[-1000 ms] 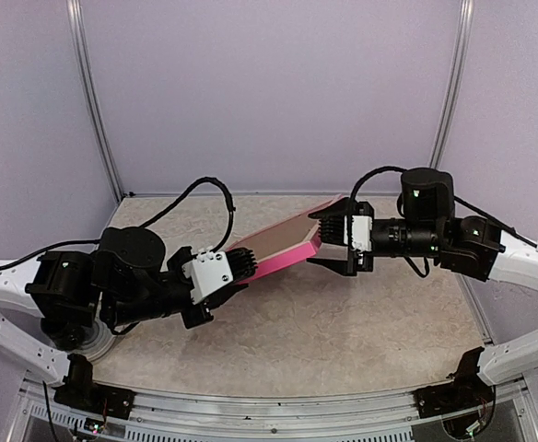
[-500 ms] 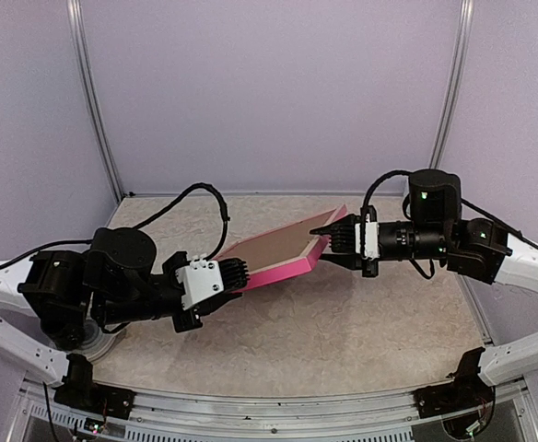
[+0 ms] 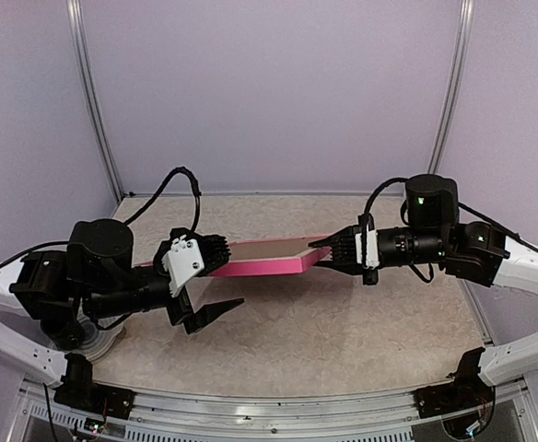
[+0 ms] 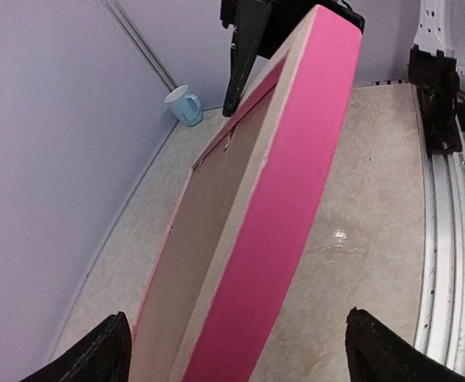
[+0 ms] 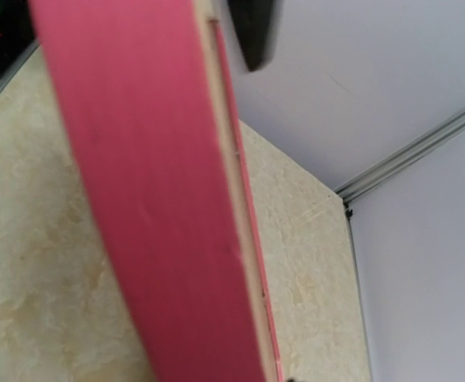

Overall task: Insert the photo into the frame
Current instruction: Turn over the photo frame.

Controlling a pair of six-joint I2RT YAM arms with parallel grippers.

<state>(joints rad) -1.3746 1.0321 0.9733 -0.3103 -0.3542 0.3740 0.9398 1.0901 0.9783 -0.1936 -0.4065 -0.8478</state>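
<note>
The frame (image 3: 264, 260) hangs above the table, nearly level, with its pink-red outer edge towards the camera and its pale back (image 4: 216, 215) facing up. My right gripper (image 3: 329, 249) is shut on its right end. In the right wrist view the pink edge (image 5: 153, 199) slants across the picture and hides most of the fingers. My left gripper (image 3: 219, 278) is open wide. The frame's left end runs between its spread fingertips (image 4: 368, 350) and I see no contact with them. The photo is out of view.
A light blue mug (image 4: 183, 103) stands by the far wall in the left wrist view. The metal rail (image 4: 447, 199) with the arm mounts runs along the table's near edge. Purple walls close in the marbled tabletop (image 3: 343, 322) on three sides.
My left gripper has opened and let go of the frame's left end. The right gripper has shut on the right end. The frame has dropped from a tilt to nearly level.
</note>
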